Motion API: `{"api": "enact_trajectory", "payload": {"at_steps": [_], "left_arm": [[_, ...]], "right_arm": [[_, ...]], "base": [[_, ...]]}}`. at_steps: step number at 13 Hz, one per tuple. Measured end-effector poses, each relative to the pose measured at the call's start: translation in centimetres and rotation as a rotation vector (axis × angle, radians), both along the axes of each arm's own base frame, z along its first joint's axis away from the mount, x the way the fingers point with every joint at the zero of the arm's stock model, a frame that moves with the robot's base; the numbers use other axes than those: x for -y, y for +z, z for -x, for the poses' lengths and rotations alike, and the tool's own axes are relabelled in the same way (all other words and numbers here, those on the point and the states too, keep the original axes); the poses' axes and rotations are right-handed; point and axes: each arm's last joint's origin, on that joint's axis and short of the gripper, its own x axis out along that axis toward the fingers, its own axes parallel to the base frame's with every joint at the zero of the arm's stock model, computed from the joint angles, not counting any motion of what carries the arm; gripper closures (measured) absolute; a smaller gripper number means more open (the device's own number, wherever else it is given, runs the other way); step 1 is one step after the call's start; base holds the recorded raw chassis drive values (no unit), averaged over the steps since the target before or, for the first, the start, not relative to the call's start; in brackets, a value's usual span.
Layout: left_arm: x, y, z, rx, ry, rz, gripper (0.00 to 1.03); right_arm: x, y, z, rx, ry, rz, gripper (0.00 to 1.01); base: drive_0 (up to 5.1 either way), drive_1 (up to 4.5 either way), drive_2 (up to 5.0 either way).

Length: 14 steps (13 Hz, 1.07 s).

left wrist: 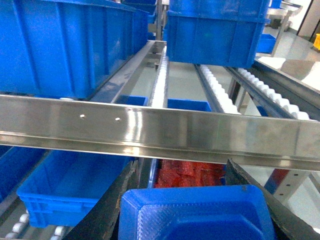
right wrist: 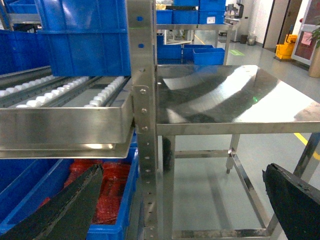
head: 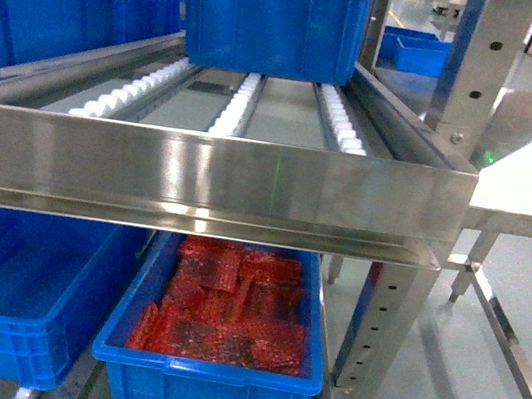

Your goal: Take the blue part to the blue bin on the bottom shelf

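Observation:
The blue part (left wrist: 200, 215), a moulded plastic piece with a textured recessed face, fills the bottom of the left wrist view. My left gripper (left wrist: 181, 167) is shut on it, with a black finger along each side. It hangs in front of the rack's steel front rail (left wrist: 160, 130). Below the rail, on the bottom shelf (left wrist: 22, 222) with its white rollers, an empty blue bin (left wrist: 70, 185) stands at the left. The same blue bin (head: 9, 290) is at the head view's lower left. My right gripper (right wrist: 182, 170) is open and holds nothing. Neither gripper appears in the head view.
A second blue bin (head: 221, 354) full of red bags stands right of the empty one. The roller level above (head: 250, 106) carries more blue crates (head: 274, 19). A steel upright (right wrist: 142, 125) and a steel table (right wrist: 225, 100) stand to the right.

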Motion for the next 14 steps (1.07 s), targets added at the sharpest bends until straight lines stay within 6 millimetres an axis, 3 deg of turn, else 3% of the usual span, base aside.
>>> {"api": "enact_trajectory", "payload": {"at_steps": [14], "left_arm": [[-0.01,-0.01,0.00,-0.001,0.002,-0.001,0.60]], "right_arm": [[-0.01,0.04,0.00,0.005,0.004,0.000,0.03]], "base": [[-5.0,2.48,2.5]]}}
